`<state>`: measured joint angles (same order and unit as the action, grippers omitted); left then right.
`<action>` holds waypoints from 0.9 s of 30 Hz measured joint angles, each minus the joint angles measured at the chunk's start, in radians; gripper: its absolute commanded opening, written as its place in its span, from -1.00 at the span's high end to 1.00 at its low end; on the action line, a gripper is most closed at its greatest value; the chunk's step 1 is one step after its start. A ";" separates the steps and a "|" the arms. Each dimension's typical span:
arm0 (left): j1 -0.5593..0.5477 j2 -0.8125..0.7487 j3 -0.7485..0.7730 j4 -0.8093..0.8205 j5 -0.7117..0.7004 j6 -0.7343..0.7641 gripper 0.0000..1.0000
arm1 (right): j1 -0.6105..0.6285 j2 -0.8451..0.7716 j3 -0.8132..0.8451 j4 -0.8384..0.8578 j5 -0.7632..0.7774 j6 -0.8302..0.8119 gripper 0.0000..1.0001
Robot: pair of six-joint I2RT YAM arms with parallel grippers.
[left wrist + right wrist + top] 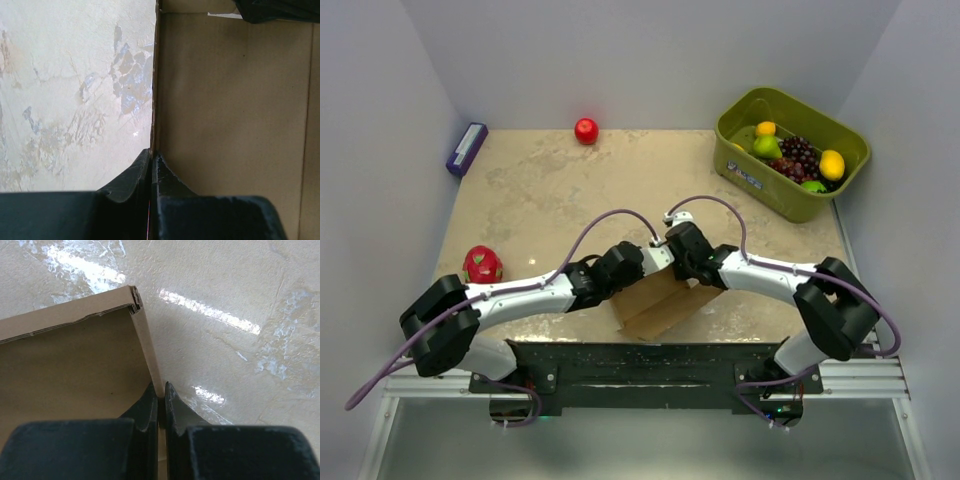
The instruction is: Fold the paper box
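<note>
The paper box (655, 305) is sitting near-centre on the table (540, 200), the left gripper (152, 156) pinching its left wall, the right gripper (161, 390) its right. The bin (770, 192) is standing far right, holding fruit (798, 155). An apple (586, 130) is lying far centre, a dragon fruit (482, 265) left.

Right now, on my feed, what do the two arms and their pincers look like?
Both the left arm and right arm have white links between bulky black joint housings, each trailed by a looping lilac cable. The left pincer and right pincer are matte black, with two tapered, wedge-shaped fingers. No markings show.
</note>
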<state>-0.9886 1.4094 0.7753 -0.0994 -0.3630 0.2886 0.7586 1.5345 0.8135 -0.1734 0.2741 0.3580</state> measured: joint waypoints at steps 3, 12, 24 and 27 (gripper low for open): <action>0.000 0.005 0.005 -0.009 -0.006 -0.013 1.00 | 0.000 0.001 0.007 -0.011 0.002 0.010 0.24; -0.007 0.087 0.035 -0.051 -0.051 -0.074 1.00 | -0.015 -0.092 0.045 -0.032 0.019 0.080 -0.67; -0.034 0.106 0.138 -0.062 -0.083 -0.248 1.00 | -0.066 -0.286 0.078 -0.084 0.080 0.134 -0.85; -0.011 0.104 0.134 -0.086 -0.085 -0.332 1.00 | -0.088 -0.341 0.079 -0.135 0.106 0.143 -0.92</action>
<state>-0.9997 1.5135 0.9092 -0.1856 -0.4477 -0.0429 0.6704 1.1938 0.8921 -0.3080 0.3798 0.5007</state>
